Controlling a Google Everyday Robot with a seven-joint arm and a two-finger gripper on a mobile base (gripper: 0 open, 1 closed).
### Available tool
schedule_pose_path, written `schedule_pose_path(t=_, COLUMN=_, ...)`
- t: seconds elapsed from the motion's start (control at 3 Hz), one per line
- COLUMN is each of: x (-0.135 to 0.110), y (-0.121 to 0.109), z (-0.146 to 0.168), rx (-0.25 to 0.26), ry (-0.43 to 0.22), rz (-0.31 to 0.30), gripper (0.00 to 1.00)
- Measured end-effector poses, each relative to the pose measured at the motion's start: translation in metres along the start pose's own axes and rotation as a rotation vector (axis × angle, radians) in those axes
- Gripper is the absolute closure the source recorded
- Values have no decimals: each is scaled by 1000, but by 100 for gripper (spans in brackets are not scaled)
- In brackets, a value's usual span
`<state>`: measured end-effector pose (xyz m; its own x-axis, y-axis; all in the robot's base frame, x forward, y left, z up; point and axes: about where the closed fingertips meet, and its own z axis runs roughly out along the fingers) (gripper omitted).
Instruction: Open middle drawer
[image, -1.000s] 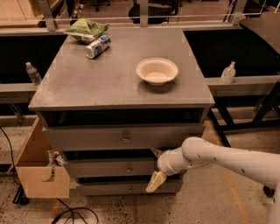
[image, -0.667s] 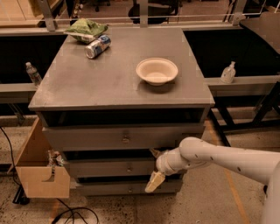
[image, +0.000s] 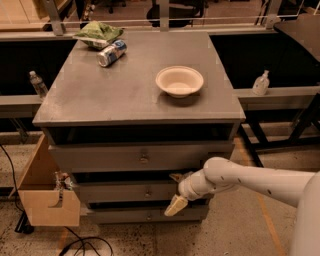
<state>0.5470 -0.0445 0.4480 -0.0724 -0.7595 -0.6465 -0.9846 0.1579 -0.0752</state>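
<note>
Lab or workshop: long benches (image: 280, 93), floor cables (image: 81, 243); pincer (image: 176, 192) at middle drawer (image: 115, 192)

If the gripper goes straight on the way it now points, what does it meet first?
Probably the front of the middle drawer, right of its knob: the gripper sits low by the cabinet front, pointing left at it. Depth is unclear.

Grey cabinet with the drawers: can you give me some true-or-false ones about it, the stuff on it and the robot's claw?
1. The white round bowl sits on the grey cabinet top. True.
2. The silver drink can stands upright. False: it lies on its side, next to the green crumpled bag.
3. The claw is at the middle grey drawer, to the right of its small round knob. True.
4. The claw hangs above the bowl. False: it is low down, in front of the drawers.
</note>
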Motion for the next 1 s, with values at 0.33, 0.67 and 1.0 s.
schedule_pose_path(t=0.33, x=4, y=0, z=1, rx=-1, ry=1, rz=10, gripper=41)
schedule_pose_path(t=0.67, x=8, y=2, z=-1, rx=0, ry=3, rz=18, gripper=64)
schedule_pose_path(t=1.0, x=11, y=6, z=-2, rx=-2, ry=4, rz=26, gripper=87)
